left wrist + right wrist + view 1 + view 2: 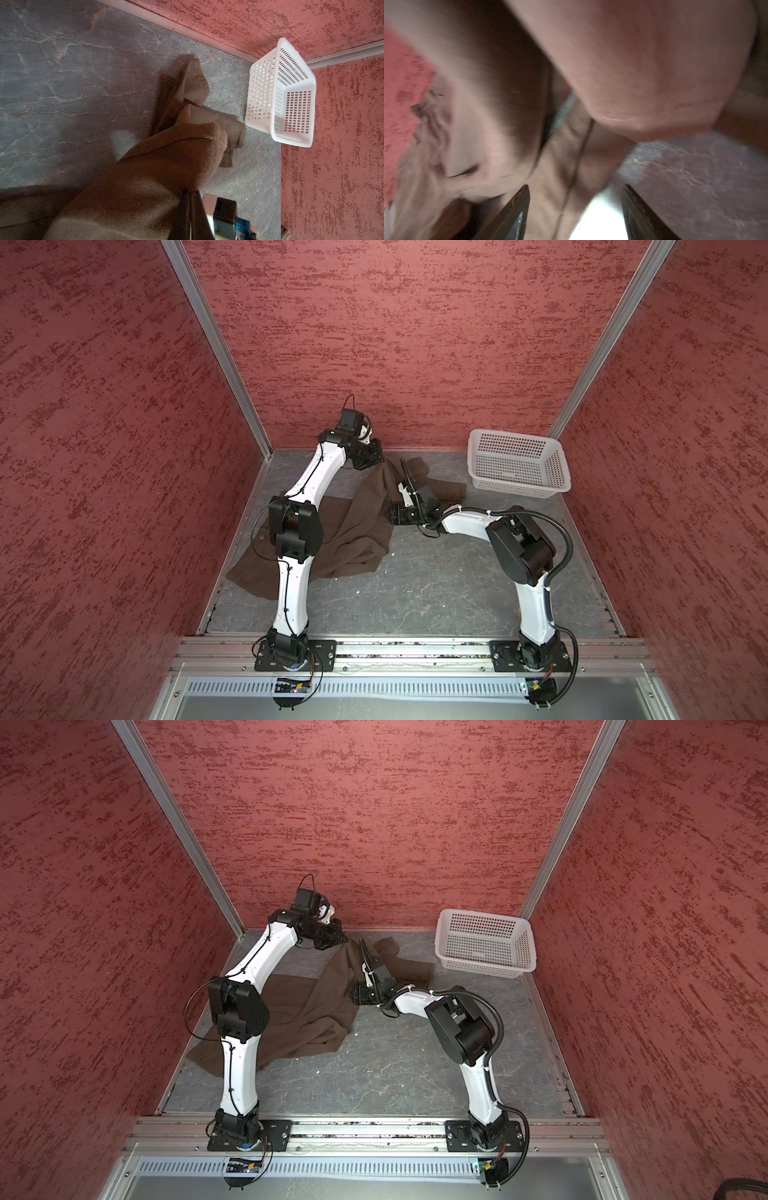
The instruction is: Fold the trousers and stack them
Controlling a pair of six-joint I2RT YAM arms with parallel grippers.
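The trousers [353,531] lie crumpled from the left edge of the bench [415,593] to its far middle, not yet folded; the left fingers [197,216] grip one raised end, and the right fingers [512,218] stand open beside the cloth and, I think, should next catch another end to spread it.

Site type: I read this as a robotics lab test cell.
Enclosure: red textured wall panels [415,344] close three sides, joined by aluminium frame posts [219,348].
Work surface: grey slate-pattern tabletop [415,585].
Mounting: the left arm [293,593] and right arm [536,610] I drive sit on black base plates [324,655] on an aluminium rail [415,649].
Cabling: a slotted duct [395,688] runs along the front edge.
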